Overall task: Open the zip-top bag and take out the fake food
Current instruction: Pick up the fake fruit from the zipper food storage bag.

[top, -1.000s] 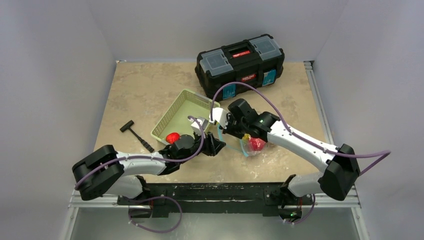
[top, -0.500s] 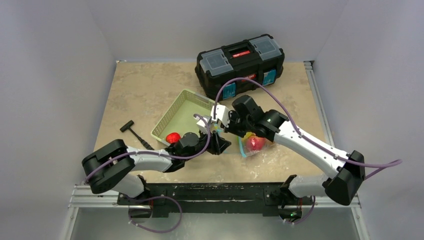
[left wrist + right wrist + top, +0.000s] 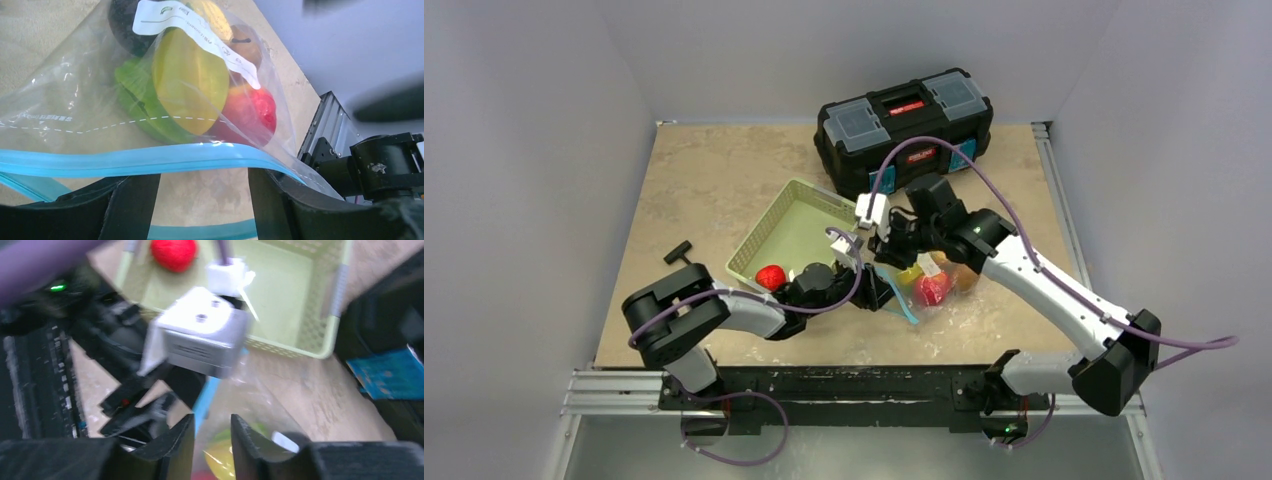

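Observation:
The zip-top bag (image 3: 936,284) lies right of centre, its teal zip strip (image 3: 902,303) facing my left gripper (image 3: 876,291). In the left wrist view the bag's mouth gapes. One zip strip (image 3: 150,161) arches over my open left gripper (image 3: 202,180), and the other strip runs below it. The fake food sits inside the bag: a yellow piece (image 3: 190,82), a green one (image 3: 136,97), a red one (image 3: 251,112) and a brown one (image 3: 244,44). My right gripper (image 3: 892,250) hovers over the bag's mouth. Its fingers (image 3: 175,442) are slightly parted, with nothing between them.
A pale green basket (image 3: 796,228) with a red fruit (image 3: 771,277) in it stands left of the bag. A black toolbox (image 3: 904,122) sits at the back. A small black hammer (image 3: 680,252) lies at the left, half hidden by my left arm.
My left gripper pushed right to the bag's mouth and opened wider. My right gripper rose, and its jaws parted. The bag stayed about where it was.

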